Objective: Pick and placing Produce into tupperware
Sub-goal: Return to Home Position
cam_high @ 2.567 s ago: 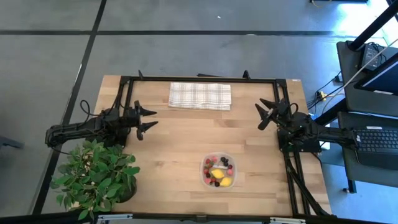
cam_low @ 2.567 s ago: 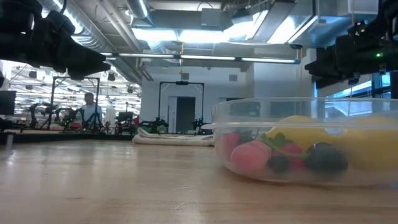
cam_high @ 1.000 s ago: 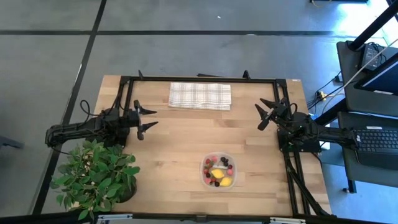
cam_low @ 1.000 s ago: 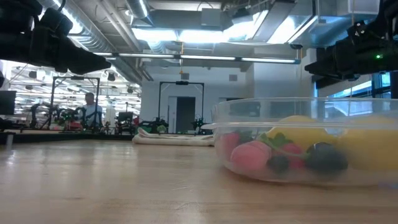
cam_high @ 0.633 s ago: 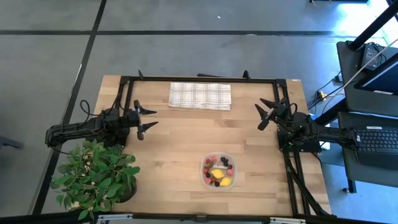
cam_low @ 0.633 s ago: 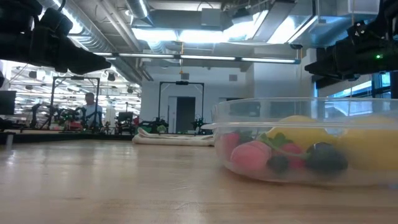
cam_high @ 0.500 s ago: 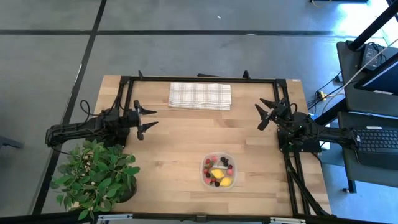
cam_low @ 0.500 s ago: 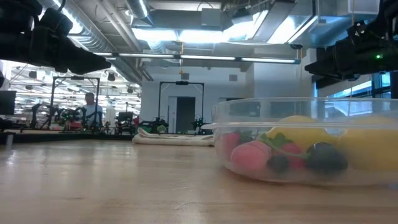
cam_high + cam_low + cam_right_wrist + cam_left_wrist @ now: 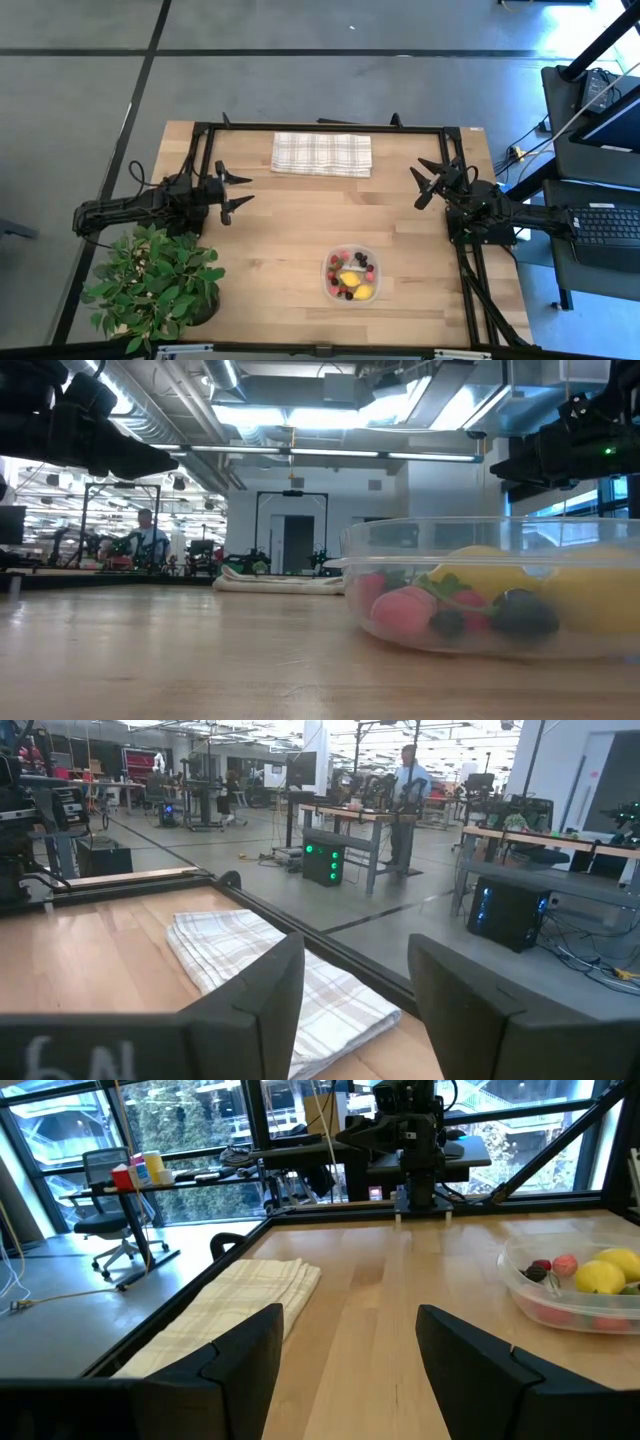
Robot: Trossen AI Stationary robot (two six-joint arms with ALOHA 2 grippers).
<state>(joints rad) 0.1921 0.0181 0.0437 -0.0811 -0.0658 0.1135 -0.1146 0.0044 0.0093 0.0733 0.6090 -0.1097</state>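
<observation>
Wooden table [image 9: 290,230], tupperware [image 9: 326,275] of produce [image 9: 350,279], plant [image 9: 155,285] visible only from above

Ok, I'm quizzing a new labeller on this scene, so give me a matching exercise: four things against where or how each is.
1 tupperware
2 checked cloth
3 potted plant
4 left gripper

A table's bottom-left corner, high view
B holds berries and lemons
C open, empty, over table's left side
D flat at table's top edge, high view

Pairs: 1-B, 2-D, 3-A, 4-C

Checked cloth [image 9: 321,154] at far edge of wooden table [image 9: 290,240]; potted plant [image 9: 150,282] front-left.
</observation>
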